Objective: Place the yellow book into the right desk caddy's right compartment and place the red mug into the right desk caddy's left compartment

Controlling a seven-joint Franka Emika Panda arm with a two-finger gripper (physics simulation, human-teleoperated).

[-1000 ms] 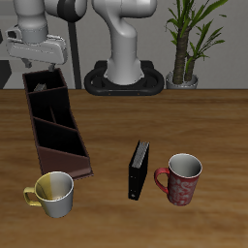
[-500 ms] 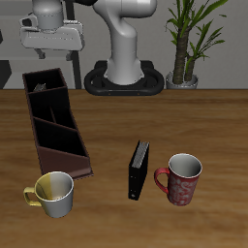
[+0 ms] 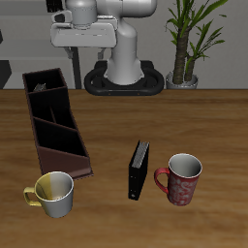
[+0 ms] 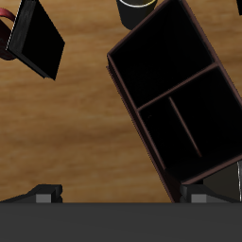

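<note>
The right desk caddy [image 3: 58,131] is a long maroon-brown box lying near the table's edge; it also shows in the wrist view [image 4: 175,90]. A small pale thing, apparently the yellow book [image 3: 41,88], stands in its far-end section. The red mug [image 3: 181,179] stands upright near the table's front edge, well away from the caddy; only its edge shows in the wrist view [image 4: 7,24]. My gripper [image 3: 85,48] hangs high over the table's back, beside the caddy's far end. In the wrist view the gripper [image 4: 123,197] is open and empty, with its fingers wide apart.
A black book [image 3: 139,170] stands upright beside the red mug, also seen in the wrist view [image 4: 36,43]. A yellow-and-white mug [image 3: 55,194] stands at the caddy's near end. The robot's base [image 3: 124,77] and a potted plant [image 3: 186,44] are at the back.
The gripper has moved sideways from above the caddy's far end towards the robot's base, rising slightly. Nothing on the table has moved.
</note>
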